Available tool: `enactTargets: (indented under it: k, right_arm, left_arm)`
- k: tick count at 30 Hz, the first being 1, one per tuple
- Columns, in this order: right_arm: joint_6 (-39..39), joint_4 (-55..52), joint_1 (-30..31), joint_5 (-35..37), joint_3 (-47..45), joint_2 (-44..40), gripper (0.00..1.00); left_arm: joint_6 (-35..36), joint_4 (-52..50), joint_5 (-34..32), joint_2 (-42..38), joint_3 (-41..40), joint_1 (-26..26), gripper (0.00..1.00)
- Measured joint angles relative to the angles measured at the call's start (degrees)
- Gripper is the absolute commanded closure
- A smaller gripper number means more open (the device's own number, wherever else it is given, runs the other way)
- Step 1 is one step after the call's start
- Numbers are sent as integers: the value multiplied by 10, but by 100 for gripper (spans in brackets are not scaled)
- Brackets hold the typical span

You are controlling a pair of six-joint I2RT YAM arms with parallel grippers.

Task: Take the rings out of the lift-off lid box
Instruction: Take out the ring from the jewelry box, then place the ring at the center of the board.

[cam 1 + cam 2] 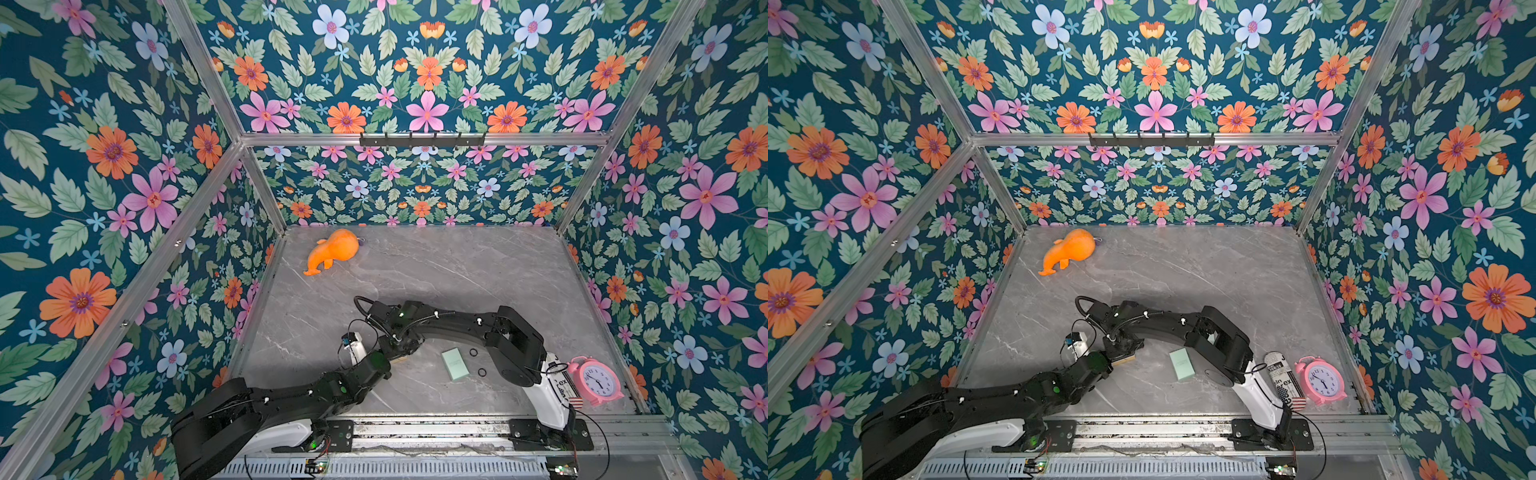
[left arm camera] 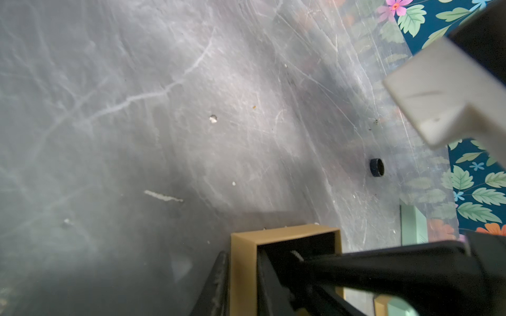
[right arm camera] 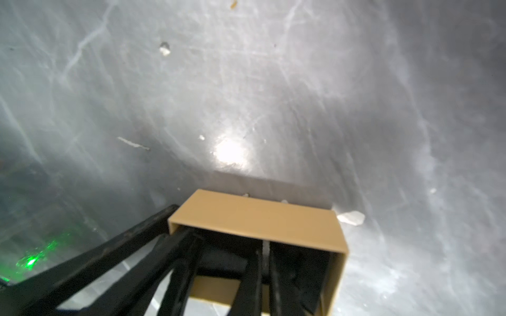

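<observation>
2 rings [image 1: 473, 352] by lid [image 1: 456, 364]; L gripper [image 2: 242, 262] grips tan box [image 2: 284, 232].

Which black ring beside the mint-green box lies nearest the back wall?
The ring level with the mint-green box's far end. The other ring lies by the box's near corner, closer to the pink clock.

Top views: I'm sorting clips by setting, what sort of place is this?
Probably a robot test cell, not a home: an aluminium frame lined with floral panels, two robot arms on a base rail, a marble-look tabletop.
</observation>
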Motion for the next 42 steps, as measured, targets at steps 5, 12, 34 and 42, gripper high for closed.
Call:
enactTargets:
  k: [5,12,34,42]
  right_arm:
    - [0,5,1,-9,-6,-14,100]
    - [1,29,-10,-39,-42,-45,100]
    - [28,143,-69,-170,-197,-154,100]
    - [30,158,-95,-175,-243,-208,100]
  left_arm:
    - [0,1,0,7,1,0,80]
    - [0,4,1,17,7,0,80]
    - [19,4,7,79,53,0,80]
    - [33,4,11,113,78,0,79]
